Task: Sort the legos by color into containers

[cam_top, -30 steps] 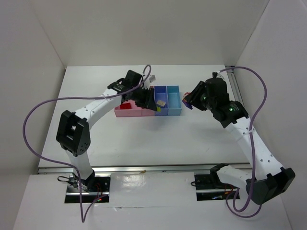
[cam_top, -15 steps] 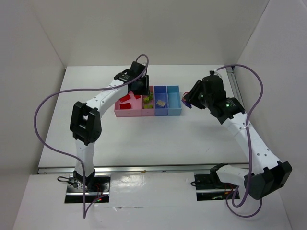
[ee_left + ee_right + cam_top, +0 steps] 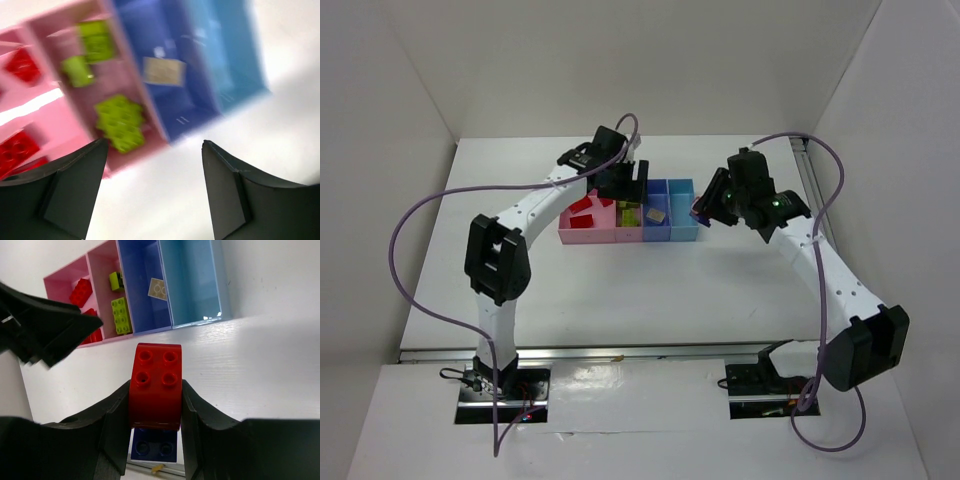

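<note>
The containers stand in a joined row at mid-table: two pink, one periwinkle, one light blue. Red legos lie in the left pink bin. Lime legos lie in the second pink bin, and a tan lego lies in the periwinkle bin. The light blue bin holds nothing. My left gripper hovers open over the bins' edge with nothing between its fingers. My right gripper is shut on a red lego joined to a blue lego, just right of the row.
White walls enclose the table on the left, back and right. The left arm reaches across from the left over the pink bins. Its gripper shows as a dark shape in the right wrist view. Bare white table lies in front of the bins.
My left gripper has opened and shifted back over the bins; lime legos now show in the second pink bin. My right gripper has moved left toward the row, still holding its clump.
</note>
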